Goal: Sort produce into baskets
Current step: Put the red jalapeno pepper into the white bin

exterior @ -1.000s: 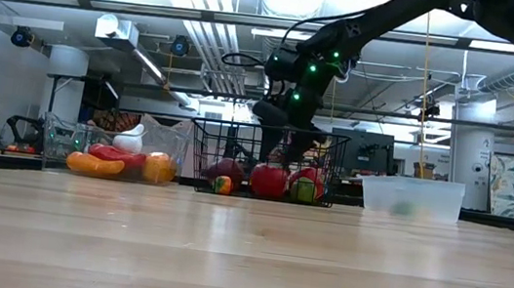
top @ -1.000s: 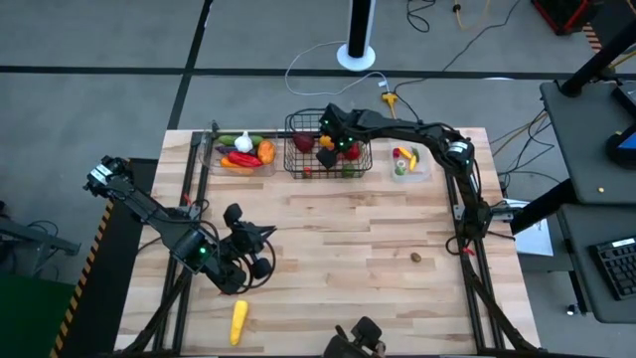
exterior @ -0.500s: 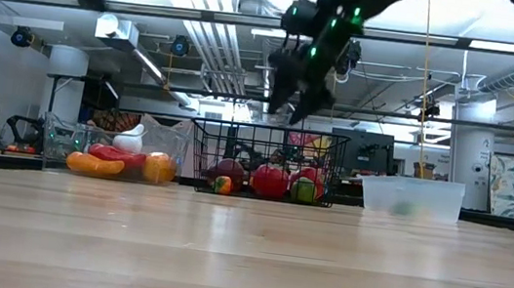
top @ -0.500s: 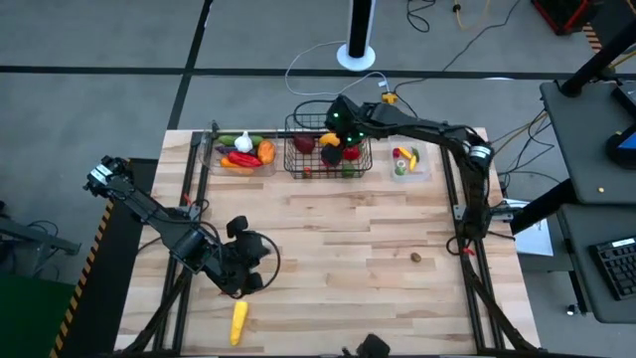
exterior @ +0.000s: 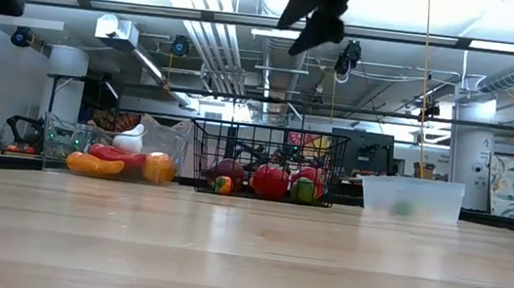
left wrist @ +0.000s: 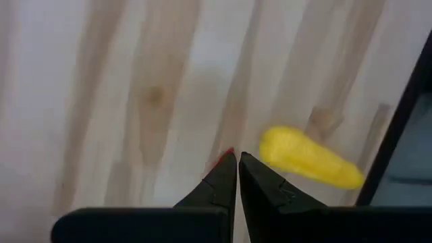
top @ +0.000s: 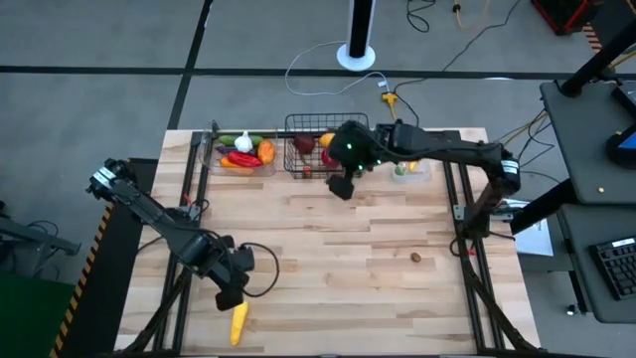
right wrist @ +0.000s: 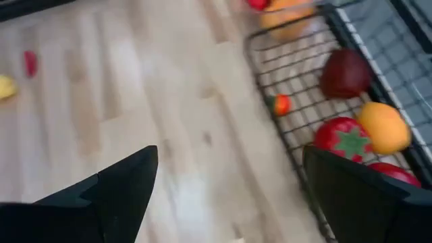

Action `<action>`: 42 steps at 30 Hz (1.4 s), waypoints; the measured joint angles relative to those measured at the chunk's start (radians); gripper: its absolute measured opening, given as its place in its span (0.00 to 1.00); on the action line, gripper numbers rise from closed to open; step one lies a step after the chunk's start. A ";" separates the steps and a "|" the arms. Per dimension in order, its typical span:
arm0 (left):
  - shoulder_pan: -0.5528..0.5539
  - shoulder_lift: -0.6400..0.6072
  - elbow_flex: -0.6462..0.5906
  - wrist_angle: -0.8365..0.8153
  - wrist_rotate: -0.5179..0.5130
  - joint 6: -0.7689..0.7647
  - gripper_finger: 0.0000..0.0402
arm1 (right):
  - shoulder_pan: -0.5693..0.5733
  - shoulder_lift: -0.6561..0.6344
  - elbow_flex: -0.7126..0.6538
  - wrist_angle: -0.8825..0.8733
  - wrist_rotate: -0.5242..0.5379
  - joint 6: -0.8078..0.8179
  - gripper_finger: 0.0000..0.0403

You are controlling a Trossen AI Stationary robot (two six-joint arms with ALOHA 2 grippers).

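My left gripper (top: pixel 231 295) is shut, pointing down near the table's front left, just beyond a yellow corn (top: pixel 238 321) that lies on the wood. In the left wrist view the corn (left wrist: pixel 307 158) lies beside the fingertips (left wrist: pixel 237 158), and a small red thing (left wrist: pixel 227 153) peeks out behind them. My right gripper (top: pixel 341 186) is open and empty, raised in front of the black wire basket (top: pixel 298 164), which holds a tomato (right wrist: pixel 345 140), an orange (right wrist: pixel 385 127) and other produce. My left gripper's shut fingertips are still well above the small red thing (left wrist: pixel 227 153). The fingers hide most of it, and they do not touch it.
A clear bin (top: pixel 211 159) with garlic, carrot and peppers stands left of the black basket. A smaller clear bin (top: pixel 425 171) stands right of it. A small brown thing (top: pixel 417 257) lies at the table's right. The table's middle is bare wood.
My right gripper has risen out of the black basket and come toward the table's near edge. My left gripper has gone toward the near edge, down toward the corn.
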 joint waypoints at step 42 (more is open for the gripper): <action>-0.228 0.359 -0.019 0.034 -0.038 0.026 0.31 | 0.303 -0.094 -0.002 -0.145 0.011 0.105 0.89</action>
